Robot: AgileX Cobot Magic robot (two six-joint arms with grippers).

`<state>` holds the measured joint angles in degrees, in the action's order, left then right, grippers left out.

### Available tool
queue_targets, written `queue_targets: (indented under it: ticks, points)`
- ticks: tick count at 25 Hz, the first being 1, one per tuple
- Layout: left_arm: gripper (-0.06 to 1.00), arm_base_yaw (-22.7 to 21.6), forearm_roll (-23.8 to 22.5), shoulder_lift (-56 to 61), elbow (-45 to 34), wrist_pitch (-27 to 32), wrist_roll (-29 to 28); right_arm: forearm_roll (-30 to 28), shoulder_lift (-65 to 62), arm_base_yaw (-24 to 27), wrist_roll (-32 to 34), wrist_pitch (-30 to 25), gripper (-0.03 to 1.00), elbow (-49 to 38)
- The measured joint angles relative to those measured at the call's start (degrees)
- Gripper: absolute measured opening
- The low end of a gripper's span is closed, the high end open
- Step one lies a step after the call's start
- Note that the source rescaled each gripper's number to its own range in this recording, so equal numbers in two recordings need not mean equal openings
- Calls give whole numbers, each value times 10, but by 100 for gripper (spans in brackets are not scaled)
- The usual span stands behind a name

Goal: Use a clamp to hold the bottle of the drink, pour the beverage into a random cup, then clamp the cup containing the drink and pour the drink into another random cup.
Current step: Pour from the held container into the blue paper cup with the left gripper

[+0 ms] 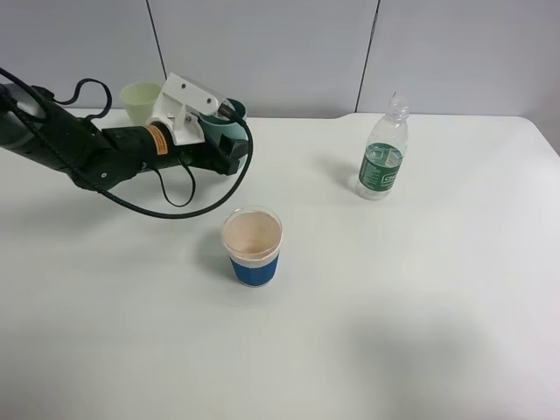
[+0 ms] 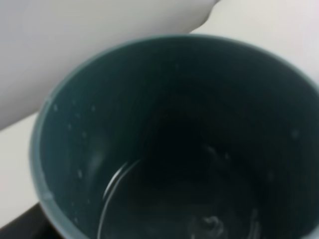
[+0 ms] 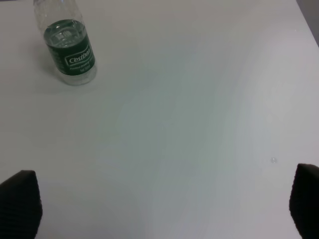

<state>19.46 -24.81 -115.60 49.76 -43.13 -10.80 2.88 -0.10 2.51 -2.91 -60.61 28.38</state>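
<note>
White table (image 1: pixel 420 332), grey wall. My left gripper (image 1: pixel 226 150) is clamped on the teal cup (image 1: pixel 220 129), with some water (image 2: pixel 199 214) inside. The blue-banded cup (image 1: pixel 253 247) sits at 5 o'clock, well apart. My right gripper (image 3: pixel 159 199) is wide open and empty. Risk: if I tip before I'm over the blue-banded cup, water spills onto the table.

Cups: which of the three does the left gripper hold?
The teal tumbler, at the back beside the yellow-green tumbler; the blue-banded cup stands free in front.

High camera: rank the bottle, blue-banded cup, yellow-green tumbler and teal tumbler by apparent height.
1. Bottle, tallest.
2. Blue-banded cup, shorter but wider.
3. Yellow-green tumbler, though it is farther back and its base is hidden by the left arm.
Unranked: teal tumbler, mostly hidden behind the left gripper.
</note>
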Motion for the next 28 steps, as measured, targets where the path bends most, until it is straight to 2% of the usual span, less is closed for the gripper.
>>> queue_targets:
  ticks: [7, 13, 22, 25, 28]
  points:
    - [2, -5, 116, 91, -120, -8, 57, 0, 0, 0, 0, 0, 100, 0]
    - [2, -5, 218, 158, -202, -12, 147, 0, 0, 0, 0, 0, 100, 0]
    - [2, -1, 346, 235, -267, -15, 252, 0, 0, 0, 0, 0, 100, 0]
    - [2, 28, 412, 252, -270, -15, 319, 0, 0, 0, 0, 0, 100, 0]
    - [2, 73, 498, 259, -270, -14, 424, 0, 0, 0, 0, 0, 100, 0]
